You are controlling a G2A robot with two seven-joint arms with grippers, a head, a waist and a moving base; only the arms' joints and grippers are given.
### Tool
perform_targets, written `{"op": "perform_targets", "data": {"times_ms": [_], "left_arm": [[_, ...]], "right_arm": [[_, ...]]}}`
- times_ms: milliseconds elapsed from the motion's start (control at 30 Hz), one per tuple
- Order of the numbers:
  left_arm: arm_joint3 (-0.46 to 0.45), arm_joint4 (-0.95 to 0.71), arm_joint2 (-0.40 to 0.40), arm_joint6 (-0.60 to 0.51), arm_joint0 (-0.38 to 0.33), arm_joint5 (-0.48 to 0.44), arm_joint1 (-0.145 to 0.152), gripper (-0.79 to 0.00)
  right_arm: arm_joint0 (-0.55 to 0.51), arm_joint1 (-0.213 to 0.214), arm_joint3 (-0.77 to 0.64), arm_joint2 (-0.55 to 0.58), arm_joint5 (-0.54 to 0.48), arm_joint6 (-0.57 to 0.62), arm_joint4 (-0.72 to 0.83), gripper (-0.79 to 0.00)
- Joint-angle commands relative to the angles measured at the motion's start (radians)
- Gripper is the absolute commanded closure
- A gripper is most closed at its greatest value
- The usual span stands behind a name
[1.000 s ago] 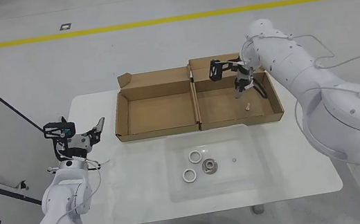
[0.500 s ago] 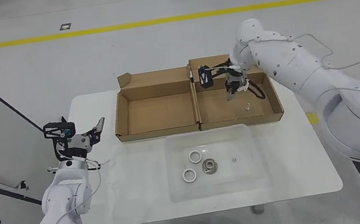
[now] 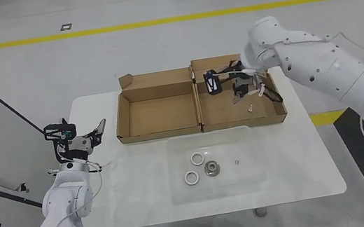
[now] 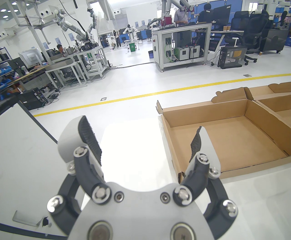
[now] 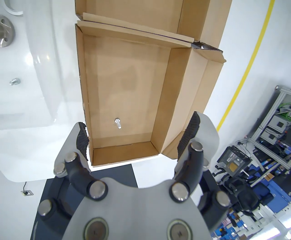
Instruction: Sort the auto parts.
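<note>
- Bolt (image 5: 118, 123): stood on its head on the floor of the right cardboard box (image 3: 240, 123), shank up.
- Right end effector (image 5: 136, 134): fingers spread wide, unloaded, above the right cardboard box.
- Left end effector (image 4: 144, 136): fingers spread wide, unloaded, at the surface's left edge.
- Clear tray (image 3: 178, 185): held two white rings (image 3: 196, 158) (image 3: 191, 178), a metal flange (image 3: 211, 168) and a small bolt (image 3: 235, 163).
- Surface (image 3: 129, 185): white; pale floor with a yellow line (image 3: 154, 23) beyond.

Silver bolt (image 3: 250, 109) stands in right box (image 3: 220, 111); white rings (image 3: 196, 158), flange (image 3: 212, 168), small bolt (image 3: 235, 163) in tray (image 3: 248, 178)
</note>
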Motion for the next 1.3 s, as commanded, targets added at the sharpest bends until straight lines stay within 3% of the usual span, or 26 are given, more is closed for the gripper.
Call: {"op": "perform_targets", "data": {"times_ms": [0,233,467,800,1067,1267], "left_arm": [[0.0,0.0,0.0,0.0,0.0,0.0,0.0,-0.785],[0.0,0.0,0.0,0.0,0.0,0.0,0.0,-0.785],[0.0,0.0,0.0,0.0,0.0,0.0,0.0,-0.785],[0.0,0.0,0.0,0.0,0.0,0.0,0.0,-0.785],[0.0,0.0,0.0,0.0,0.0,0.0,0.0,-0.785],[0.0,0.0,0.0,0.0,0.0,0.0,0.0,-0.785]], "right_arm": [[-0.002,0.04,-0.1,0.0,0.062,0.062,0.051,-0.785],[0.011,0.149,-0.364,0.0,0.244,0.244,0.22,-0.785],[0.022,0.196,-0.513,0.0,0.368,0.368,0.33,-0.785],[-0.004,0.184,-0.57,0.0,0.474,0.474,0.415,-0.785],[-0.029,0.146,-0.558,0.0,0.499,0.499,0.453,-0.785],[-0.029,0.146,-0.558,0.0,0.499,0.499,0.453,-0.785]]}}
